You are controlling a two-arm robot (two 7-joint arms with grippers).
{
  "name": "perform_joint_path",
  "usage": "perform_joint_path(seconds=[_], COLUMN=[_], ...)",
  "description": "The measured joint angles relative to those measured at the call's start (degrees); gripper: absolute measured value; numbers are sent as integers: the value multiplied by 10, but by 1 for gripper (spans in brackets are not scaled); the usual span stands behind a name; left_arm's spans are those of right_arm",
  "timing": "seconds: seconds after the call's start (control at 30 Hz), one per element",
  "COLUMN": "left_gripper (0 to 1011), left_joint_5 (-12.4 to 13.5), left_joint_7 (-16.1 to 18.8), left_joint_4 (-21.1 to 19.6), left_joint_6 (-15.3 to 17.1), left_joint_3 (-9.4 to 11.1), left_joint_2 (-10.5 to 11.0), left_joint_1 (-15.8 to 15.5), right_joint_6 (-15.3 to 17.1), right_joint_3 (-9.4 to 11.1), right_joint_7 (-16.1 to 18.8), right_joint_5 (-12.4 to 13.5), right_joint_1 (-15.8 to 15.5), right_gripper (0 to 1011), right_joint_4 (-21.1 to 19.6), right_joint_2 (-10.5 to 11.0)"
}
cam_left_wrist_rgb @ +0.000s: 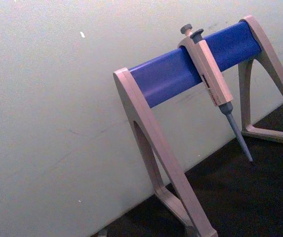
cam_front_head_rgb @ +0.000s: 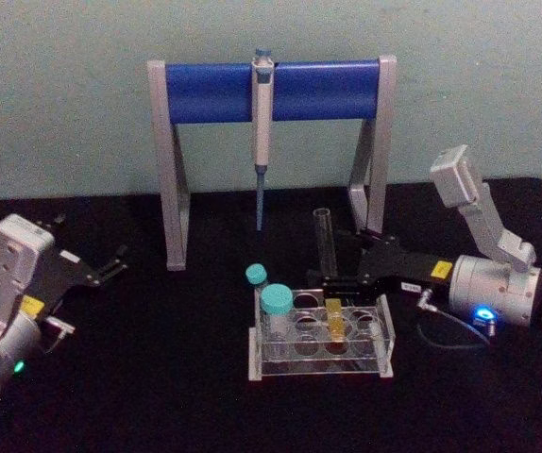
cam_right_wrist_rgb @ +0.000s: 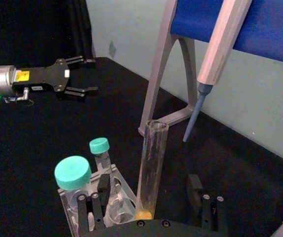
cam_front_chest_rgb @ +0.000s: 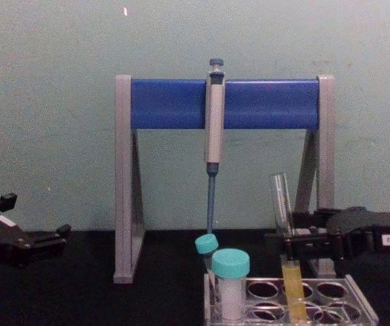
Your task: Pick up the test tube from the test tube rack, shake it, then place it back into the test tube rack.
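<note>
The test tube point(cam_front_head_rgb: 327, 243) is a long clear glass tube with yellow liquid point(cam_front_chest_rgb: 292, 291) at its bottom. It stands in a rear hole of the clear test tube rack point(cam_front_head_rgb: 318, 373), leaning slightly. My right gripper point(cam_front_head_rgb: 335, 279) reaches in from the right and is open, with a finger point(cam_right_wrist_rgb: 195, 190) on each side of the tube point(cam_right_wrist_rgb: 153, 158) and a gap to the glass on both sides. At the table's left, my left gripper point(cam_front_head_rgb: 103, 268) is open and holds nothing.
Two teal-capped white tubes point(cam_front_head_rgb: 276, 304) stand in the rack's left end. Behind the rack, a grey-and-blue stand point(cam_front_head_rgb: 205, 90) holds a hanging pipette point(cam_front_head_rgb: 262, 123) whose tip points down behind the teal-capped tubes. The tabletop point(cam_front_head_rgb: 158, 377) is black.
</note>
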Motion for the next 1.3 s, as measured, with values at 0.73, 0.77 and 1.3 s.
perform_joint_path(seconds=[0.73, 0.77, 1.3], left_gripper=[1010, 1010, 1010], left_joint_5=[0, 0, 0], left_joint_7=[0, 0, 0], left_joint_4=[0, 0, 0], left_joint_6=[0, 0, 0], left_joint_3=[0, 0, 0], left_joint_2=[0, 0, 0], left_joint_1=[0, 0, 0], right_joint_6=[-7, -7, -6], right_joint_3=[-14, -14, -13], right_joint_7=[8, 8, 7], right_joint_5=[-7, -7, -6], right_joint_1=[20, 20, 19], right_gripper=[998, 964, 514], right_joint_4=[22, 22, 21], right_joint_2=[-12, -12, -12])
